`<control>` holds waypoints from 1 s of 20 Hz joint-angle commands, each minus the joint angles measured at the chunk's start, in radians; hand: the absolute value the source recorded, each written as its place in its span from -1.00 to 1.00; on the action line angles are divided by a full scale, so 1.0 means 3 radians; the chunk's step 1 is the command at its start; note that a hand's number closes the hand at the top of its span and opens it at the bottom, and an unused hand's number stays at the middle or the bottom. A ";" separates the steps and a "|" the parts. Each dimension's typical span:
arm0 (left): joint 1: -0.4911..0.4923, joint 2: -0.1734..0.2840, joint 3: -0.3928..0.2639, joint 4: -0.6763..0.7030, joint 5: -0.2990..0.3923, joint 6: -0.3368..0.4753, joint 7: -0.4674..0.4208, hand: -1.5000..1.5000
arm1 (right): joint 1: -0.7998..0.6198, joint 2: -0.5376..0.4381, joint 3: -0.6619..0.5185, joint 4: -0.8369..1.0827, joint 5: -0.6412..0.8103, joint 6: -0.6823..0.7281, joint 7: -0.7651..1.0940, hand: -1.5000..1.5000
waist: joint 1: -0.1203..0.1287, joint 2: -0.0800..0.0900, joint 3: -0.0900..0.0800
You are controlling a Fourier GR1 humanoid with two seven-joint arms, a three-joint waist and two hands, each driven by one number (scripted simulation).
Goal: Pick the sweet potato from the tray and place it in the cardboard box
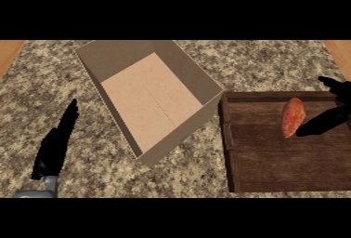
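Orange sweet potato (293, 117) lies on the wooden tray (274, 167), right of the cardboard box (147, 100). The right hand (336, 86) shows only at the far right edge; its grip cannot be told. It might nudge the potato away. The left hand (58, 139) is held straight over the desk (68, 69).

One view only, from the head, looking steeply down onto the speckled granite counter top (274, 60). The left forearm enters from the lower left and the right hand from the right edge, so the camera sits on the robot's side facing away toward 12. Close range: the open brown cardboard box (152, 100) fills the centre toward 11 o'clock; the dark wooden tray (288, 162) runs off frame at 3 to 4 o'clock. No second view to overlap with.
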 commanded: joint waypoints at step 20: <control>-0.0053 -0.0257 0.0260 -0.0031 -0.0231 -0.0265 0.0048 0.00 | 0.0064 0.0873 -0.0419 0.0256 0.1006 0.0252 -0.0123 -1.00 | -0.0006 0.0001 0.0000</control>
